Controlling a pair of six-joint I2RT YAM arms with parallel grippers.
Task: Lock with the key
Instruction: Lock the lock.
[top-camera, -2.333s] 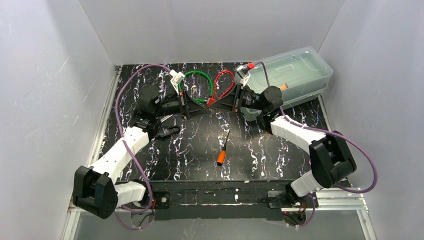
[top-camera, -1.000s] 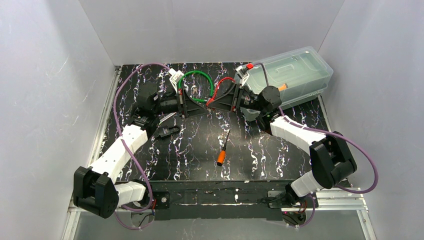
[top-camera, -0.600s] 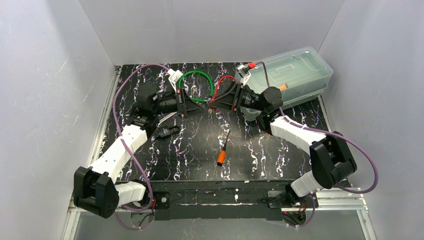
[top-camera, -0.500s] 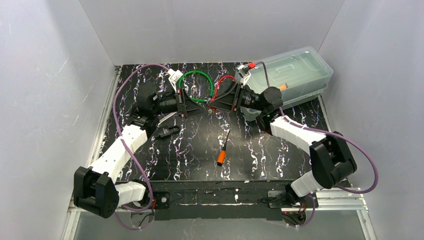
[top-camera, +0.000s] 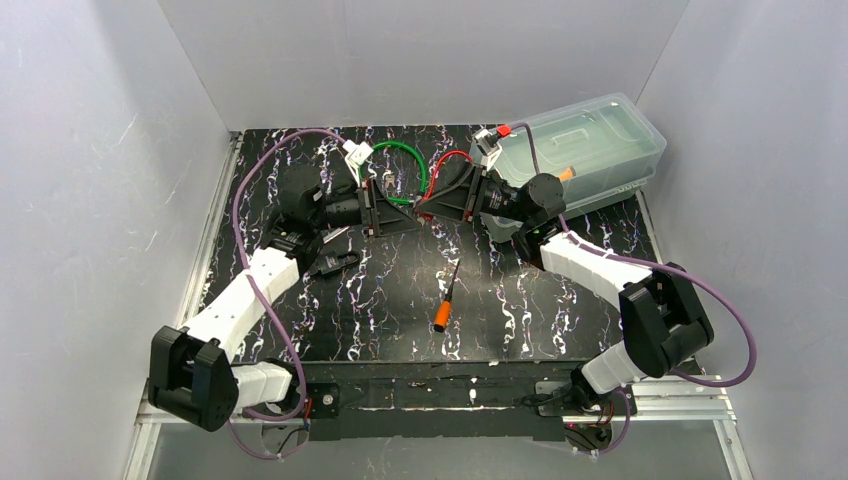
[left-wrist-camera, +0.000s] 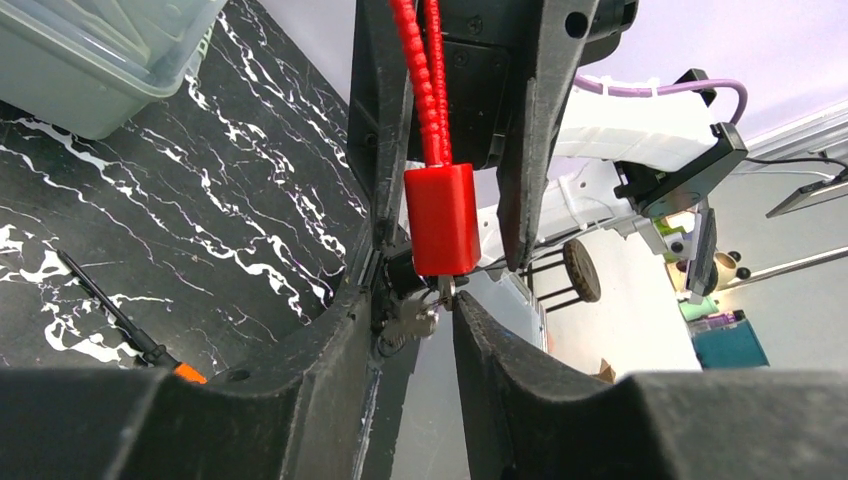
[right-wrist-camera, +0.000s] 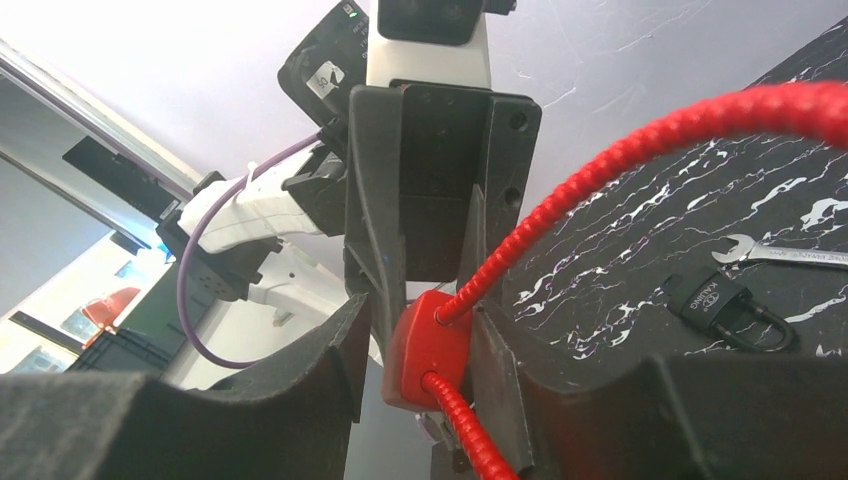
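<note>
A red cable lock hangs above the table's far middle, its body (left-wrist-camera: 441, 218) (right-wrist-camera: 425, 345) gripped between my right gripper's (right-wrist-camera: 420, 322) fingers. Its red cable (top-camera: 450, 162) loops back toward the box. A small silver key (left-wrist-camera: 425, 308) sticks out of the bottom of the lock body, with a ring dangling from it. My left gripper (left-wrist-camera: 420, 325) faces the right one and is open. Its fingers stand on either side of the key, the right tip close against the key and a gap on the other side. In the top view the two grippers meet nose to nose around the lock (top-camera: 421, 204).
A green cable lock (top-camera: 402, 165) lies behind the left gripper. An orange-handled screwdriver (top-camera: 445, 298) rests mid-table. A black padlock (right-wrist-camera: 728, 300) and a wrench (right-wrist-camera: 790, 255) lie near the left arm. A clear lidded box (top-camera: 590, 140) stands at the back right.
My left gripper, shut earlier, has opened around the key, and its wrist has turned a little. The right gripper keeps its hold on the red lock.
</note>
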